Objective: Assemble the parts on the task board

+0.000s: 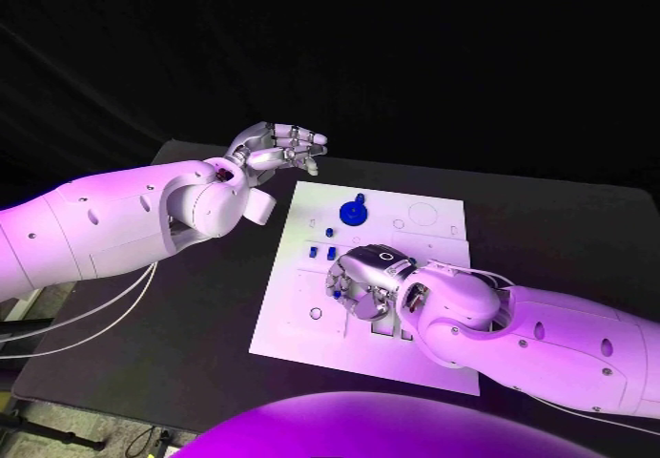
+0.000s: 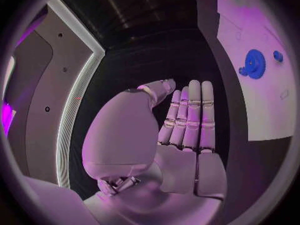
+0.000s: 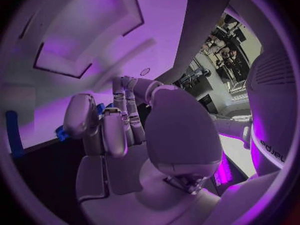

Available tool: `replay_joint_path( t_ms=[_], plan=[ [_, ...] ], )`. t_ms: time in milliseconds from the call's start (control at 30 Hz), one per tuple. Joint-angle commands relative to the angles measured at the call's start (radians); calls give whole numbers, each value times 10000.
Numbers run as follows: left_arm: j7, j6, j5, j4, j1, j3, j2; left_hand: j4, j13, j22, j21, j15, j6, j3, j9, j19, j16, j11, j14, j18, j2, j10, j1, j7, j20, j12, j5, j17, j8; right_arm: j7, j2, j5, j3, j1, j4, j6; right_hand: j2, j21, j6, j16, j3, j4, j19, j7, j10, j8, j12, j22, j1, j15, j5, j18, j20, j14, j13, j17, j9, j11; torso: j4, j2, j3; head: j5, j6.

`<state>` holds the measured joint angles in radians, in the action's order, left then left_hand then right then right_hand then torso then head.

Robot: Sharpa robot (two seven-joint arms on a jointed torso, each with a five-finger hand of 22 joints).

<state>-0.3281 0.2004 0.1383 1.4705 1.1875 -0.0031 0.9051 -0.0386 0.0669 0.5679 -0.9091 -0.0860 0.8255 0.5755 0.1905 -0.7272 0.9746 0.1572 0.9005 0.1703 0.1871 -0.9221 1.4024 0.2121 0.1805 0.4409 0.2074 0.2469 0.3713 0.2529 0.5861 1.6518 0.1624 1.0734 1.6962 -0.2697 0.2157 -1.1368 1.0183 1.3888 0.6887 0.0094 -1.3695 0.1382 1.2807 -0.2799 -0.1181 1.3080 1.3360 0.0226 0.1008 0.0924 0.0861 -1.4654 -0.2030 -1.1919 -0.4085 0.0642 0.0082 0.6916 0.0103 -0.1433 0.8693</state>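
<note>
left hand flat, fingers together, empty; right hand curled over the task board, grip possibly empty, cannot tell.

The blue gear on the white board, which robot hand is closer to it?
Right. The right robot hand hovers over the board just below the blue gear; the left robot hand hovers off the board's corner.

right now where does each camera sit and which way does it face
Head view: on the robot's head, looking down at the task board; both arms, left hand and right hand show.
Left wrist view: behind the left hand, its fingers straight, facing past it to the board.
Right wrist view: behind the right hand, its fingers curled close over the board.
Shared: the blue gear shows in the head and left wrist views.
</note>
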Motion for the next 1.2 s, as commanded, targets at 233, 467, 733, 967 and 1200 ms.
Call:
replay_joint_path(
  t_ms=[233,467,733,967,1200],
  plan=[
    [0,-184,53,11,7,5,-21,2,12,-16,71,-39,-93,-84,-9,-12,-49,11,-12,109,4,49,-74,113,72,-40,24,-11,-51,161,24,9,46,-29,-14,-206,375,257,-704,-64,-518,143,101,-12,-378,488,228,752,-284,-129,4,37,81,-308,169,87,150,36,-3,6,-1,9,-30],
    [47,-224,64,14,7,4,-9,1,14,-26,87,-42,-99,-90,-10,-16,-53,14,-16,109,4,57,-80,117,77,-38,22,-15,-53,227,278,60,44,-28,133,-622,362,277,-766,-71,-521,106,92,-16,-417,535,223,743,-199,-128,17,39,85,-301,179,110,158,28,6,6,-12,13,-56],
    [69,-239,77,11,7,-2,24,2,14,-29,91,-44,-103,-92,-11,-16,-55,16,-19,109,7,62,-81,117,78,-39,21,-16,-55,165,990,69,-1,51,778,-1247,356,226,-754,-64,-573,55,34,-34,-255,554,76,765,-100,-96,9,28,68,-303,129,113,149,-17,-7,4,-14,3,-81],
    [72,-255,79,6,7,-14,44,2,14,-29,91,-44,-103,-92,-11,-16,-55,16,-19,109,7,62,-81,117,78,-39,21,-16,-55,169,2001,-363,-80,537,1391,-1151,477,360,-680,-72,-713,127,67,-36,-331,546,68,711,-219,-101,4,46,63,-298,131,137,134,4,-20,-9,-9,76,-135],
    [58,-284,79,-4,6,-37,45,6,16,-40,110,-47,-111,-96,-12,-16,-60,18,-28,110,9,72,-81,119,82,-37,19,-21,-57,171,3042,-778,-103,1151,1457,-108,603,1099,-942,-55,-2371,376,283,62,-1623,868,373,415,-332,-315,37,149,234,-261,563,209,208,234,-23,-13,-6,331,-253]
  ],
)
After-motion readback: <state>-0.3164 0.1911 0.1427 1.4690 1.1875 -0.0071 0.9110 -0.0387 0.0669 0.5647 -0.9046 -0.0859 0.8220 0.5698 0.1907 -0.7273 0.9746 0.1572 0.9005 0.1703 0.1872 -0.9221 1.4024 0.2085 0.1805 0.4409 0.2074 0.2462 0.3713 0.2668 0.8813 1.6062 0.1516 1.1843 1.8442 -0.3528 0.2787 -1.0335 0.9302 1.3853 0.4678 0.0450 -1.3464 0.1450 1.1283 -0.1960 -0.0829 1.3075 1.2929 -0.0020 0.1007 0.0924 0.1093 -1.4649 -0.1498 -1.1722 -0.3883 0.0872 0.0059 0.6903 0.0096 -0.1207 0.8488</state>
